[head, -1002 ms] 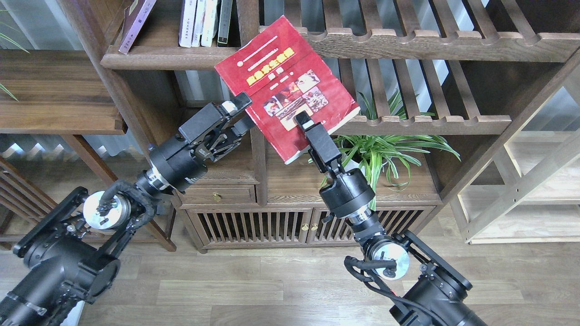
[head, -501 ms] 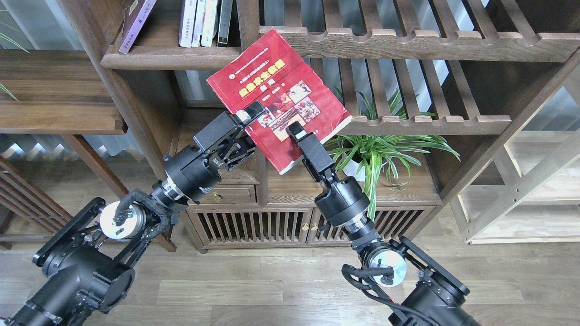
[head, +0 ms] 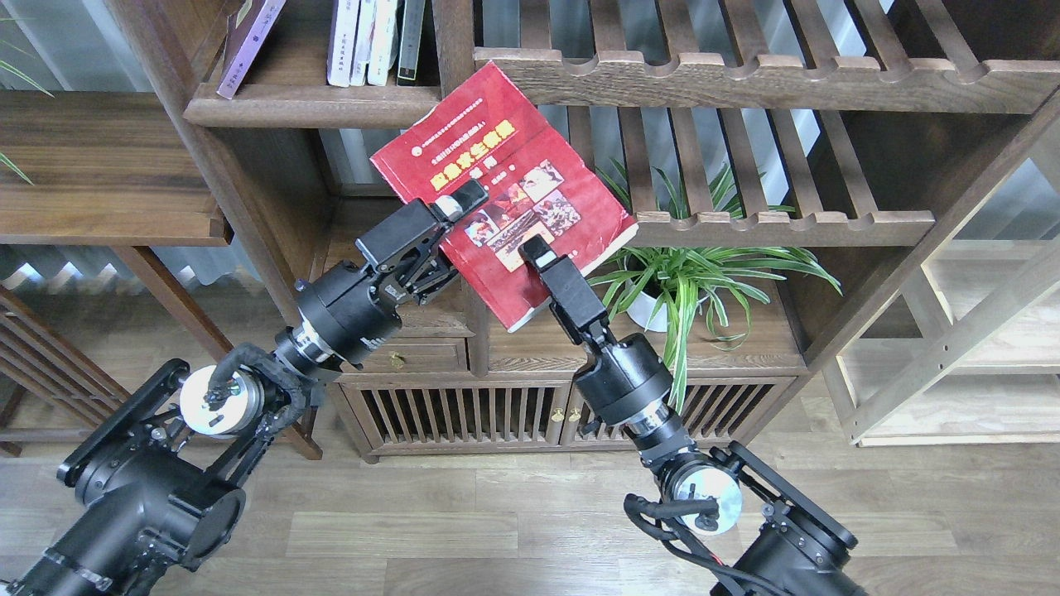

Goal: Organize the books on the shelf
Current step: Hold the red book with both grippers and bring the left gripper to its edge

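While both arms reach up toward the bookcase, the thick red book (head: 505,178) hangs in the air between them, tilted so its top corner points toward twelve o'clock and nearly meets the scalloped front rail of the upper slatted rack (head: 745,79). The right end effector (head: 534,248) is pinching the red book at its lower edge, one finger lying across the cover photos and the other hidden behind the cover. The left end effector (head: 460,203) sits at the book's nine o'clock side, its upper finger lying over the cover's left edge; whether it truly clamps the book or merely rests against it I cannot tell, since the second finger is out of sight.

Up at eleven o'clock from the red book, the shelf (head: 310,103), a dark brown board with a rounded front edge, carries several upright books (head: 377,41) near its right post and one purplish book (head: 248,41) leaning at its left end. The red book is outside that compartment, below and to the right of the board's front edge.

At four o'clock from the red book a green potted plant (head: 696,277) stands on the cabinet top (head: 762,339), under the lower slatted rack (head: 787,223).
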